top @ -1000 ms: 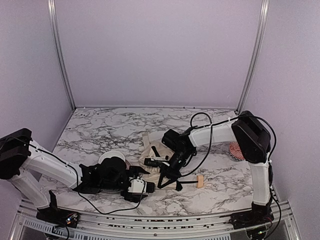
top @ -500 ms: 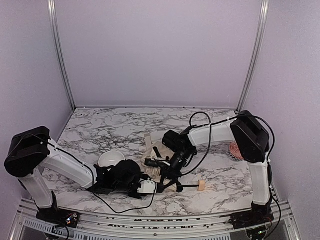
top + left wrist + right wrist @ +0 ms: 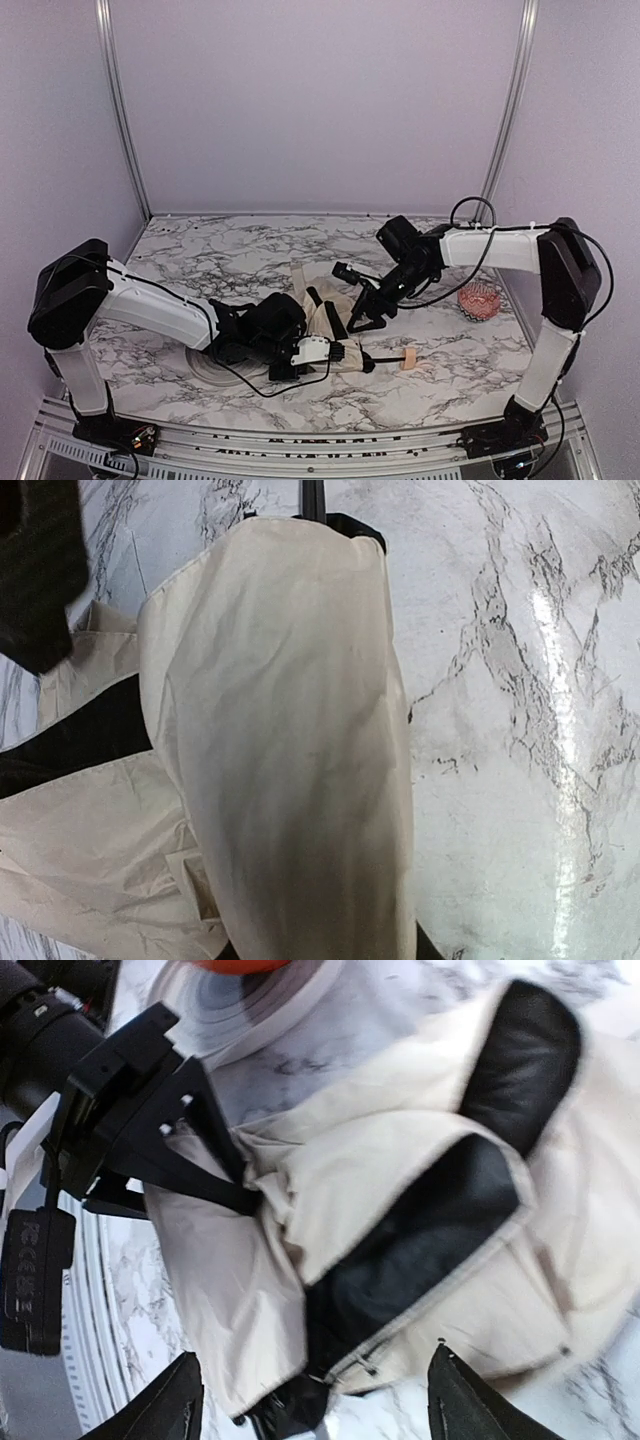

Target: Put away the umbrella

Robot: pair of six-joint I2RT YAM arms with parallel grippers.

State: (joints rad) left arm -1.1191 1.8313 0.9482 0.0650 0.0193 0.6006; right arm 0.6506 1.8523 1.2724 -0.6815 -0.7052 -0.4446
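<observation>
- Since a second earlier, the left arm had dipped slightly lower at the umbrella (image 3: 280,730), while the right arm had pulled up and back toward the far right.
- The umbrella lay at the middle of the bench, its cream canopy loosely bunched with black lining showing in the folds.
- Its thin black shaft (image 3: 385,358) ran right along the marble to the small tan handle (image 3: 408,360).
- The left pincer (image 3: 338,352) was clasped round the near end of the rolled canopy, cream fabric filling the wrist view between its jaws.
- The right pincer (image 3: 315,1410) hung above the crumpled fabric with its jaws spread wide and nothing between them.
- A white bowl (image 3: 205,362) sat near the front left, partly hidden under the left arm.
- A reddish-pink object (image 3: 478,298), too small to identify, rested near the right edge, well apart from the umbrella.
</observation>
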